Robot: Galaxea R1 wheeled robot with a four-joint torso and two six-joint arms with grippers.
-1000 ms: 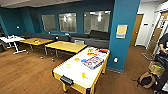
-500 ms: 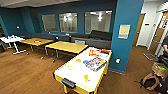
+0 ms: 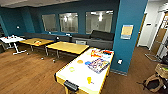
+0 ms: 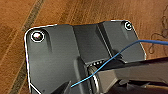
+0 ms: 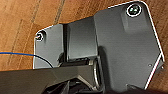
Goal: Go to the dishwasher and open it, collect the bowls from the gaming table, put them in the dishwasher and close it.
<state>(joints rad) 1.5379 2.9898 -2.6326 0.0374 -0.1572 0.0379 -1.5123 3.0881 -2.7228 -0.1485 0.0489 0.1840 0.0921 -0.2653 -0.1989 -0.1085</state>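
The gaming table (image 3: pixel 75 75) is a long white-topped table that stands just ahead in the head view, end-on, beside a teal pillar. On it lie an orange bowl (image 3: pixel 80 61), a blue bowl (image 3: pixel 87 63) and a lime-green bowl (image 3: pixel 71 69), with colourful board-game boxes (image 3: pixel 98 64) beside them and further back. A small yellow item (image 3: pixel 89 80) sits near the table's near end. The dishwasher is out of view. Both wrist views look past the robot's dark plates onto the wooden floor.
Two yellow-topped tables (image 3: pixel 67 47) and a white table (image 3: pixel 11 39) stand to the left, with a dark bench (image 3: pixel 100 37) along the windowed wall. The teal pillar (image 3: pixel 130 35) rises right of the gaming table. A basket and a dark bag (image 3: pixel 156 80) sit on the floor at right.
The whole head picture has shifted a little, so the camera has moved. A person at the right edge one second ago is no longer in the picture.
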